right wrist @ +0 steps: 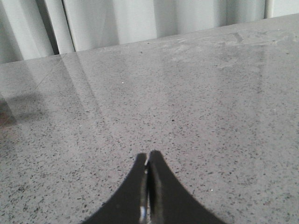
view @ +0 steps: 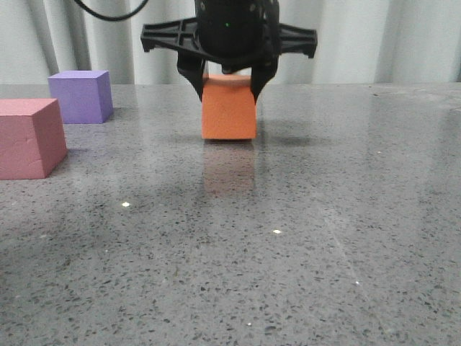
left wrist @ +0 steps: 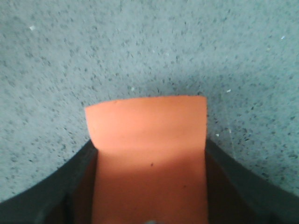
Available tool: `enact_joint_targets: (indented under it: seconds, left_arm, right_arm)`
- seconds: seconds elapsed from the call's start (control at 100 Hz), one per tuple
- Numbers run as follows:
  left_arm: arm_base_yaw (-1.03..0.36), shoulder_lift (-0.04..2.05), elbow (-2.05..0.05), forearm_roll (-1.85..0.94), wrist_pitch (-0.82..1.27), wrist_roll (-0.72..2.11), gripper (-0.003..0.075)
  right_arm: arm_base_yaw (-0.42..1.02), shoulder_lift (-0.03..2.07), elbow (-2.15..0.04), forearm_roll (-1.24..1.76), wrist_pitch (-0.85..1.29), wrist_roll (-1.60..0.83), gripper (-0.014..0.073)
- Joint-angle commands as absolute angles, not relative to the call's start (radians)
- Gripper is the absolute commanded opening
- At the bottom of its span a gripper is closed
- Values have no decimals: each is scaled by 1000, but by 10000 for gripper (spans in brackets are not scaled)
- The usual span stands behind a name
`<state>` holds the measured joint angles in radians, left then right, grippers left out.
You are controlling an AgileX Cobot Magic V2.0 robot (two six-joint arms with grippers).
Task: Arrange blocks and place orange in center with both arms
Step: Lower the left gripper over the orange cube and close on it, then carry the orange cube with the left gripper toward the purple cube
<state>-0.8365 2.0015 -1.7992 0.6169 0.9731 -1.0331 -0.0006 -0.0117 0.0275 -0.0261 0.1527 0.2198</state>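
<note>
The left gripper has its jaws closed tight on the top of the orange block, which is held just off the grey worktop near the middle, well apart from the purple block and the pink block. The right gripper has its jaws pressed together and holds nothing. If the left jaws open while tilted or pull away crooked, the soft block could tip or slide off its spot.

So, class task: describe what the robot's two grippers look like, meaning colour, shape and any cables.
The left gripper is black plastic, with an angular, cut-out crossbar and two short tapered fingers; a black cable loops above it. The right gripper shows only two black, curved fingers tapering to points. No markings are legible.
</note>
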Motion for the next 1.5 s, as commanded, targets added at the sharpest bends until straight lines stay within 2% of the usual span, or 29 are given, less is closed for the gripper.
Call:
enact_joint_targets:
  seconds: [0.0, 0.44, 0.75, 1.01, 1.49]
  left_arm:
    - [-838, 1891, -1833, 691, 954, -1013, 143]
    - [-680, 1698, -1779, 703, 1003, -851, 162]
    - [-576, 1538, -1462, 703, 846, -889, 162]
    - [-470, 1460, -1289, 675, 695, -898, 162]
    - [-458, 1475, -1236, 684, 605, -887, 162]
  right_arm:
    - [-6, -31, 14, -39, 68, 212, -67]
    - [-6, -31, 14, -39, 68, 212, -67]
    - [-6, -31, 14, -39, 68, 212, -67]
    - [-6, -31, 14, -39, 68, 212, -67]
    - [-6, -31, 14, -39, 68, 212, -67]
